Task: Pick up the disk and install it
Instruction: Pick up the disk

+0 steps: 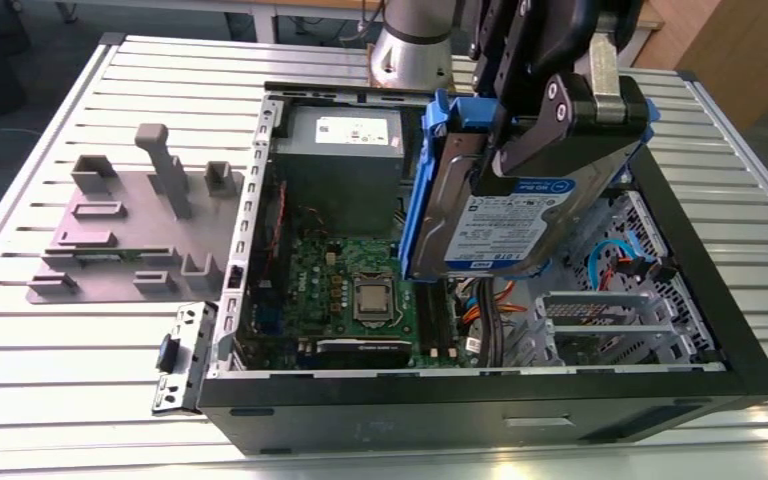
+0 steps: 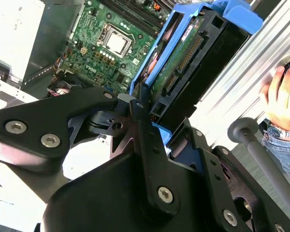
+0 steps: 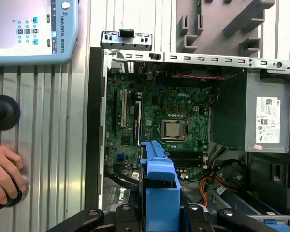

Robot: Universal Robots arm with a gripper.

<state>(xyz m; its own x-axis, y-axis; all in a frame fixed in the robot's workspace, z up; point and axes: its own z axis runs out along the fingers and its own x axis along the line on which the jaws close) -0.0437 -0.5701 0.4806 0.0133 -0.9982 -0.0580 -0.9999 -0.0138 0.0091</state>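
The disk is a silver drive with a white-and-blue label, clipped in a blue plastic frame. It hangs on edge, tilted, over the open computer case, above the case's right half in the exterior view. My gripper is shut on its upper part, with black fingers clamping both faces. In the second wrist view the disk shows its connector edge and blue frame beyond the gripper. In the first wrist view the blue frame juts out above the motherboard.
A grey plastic stand with upright posts sits on the slatted table at the exterior view's left. Inside the case are a power supply, a metal drive cage and orange cables. A person's hand rests beside a pendant.
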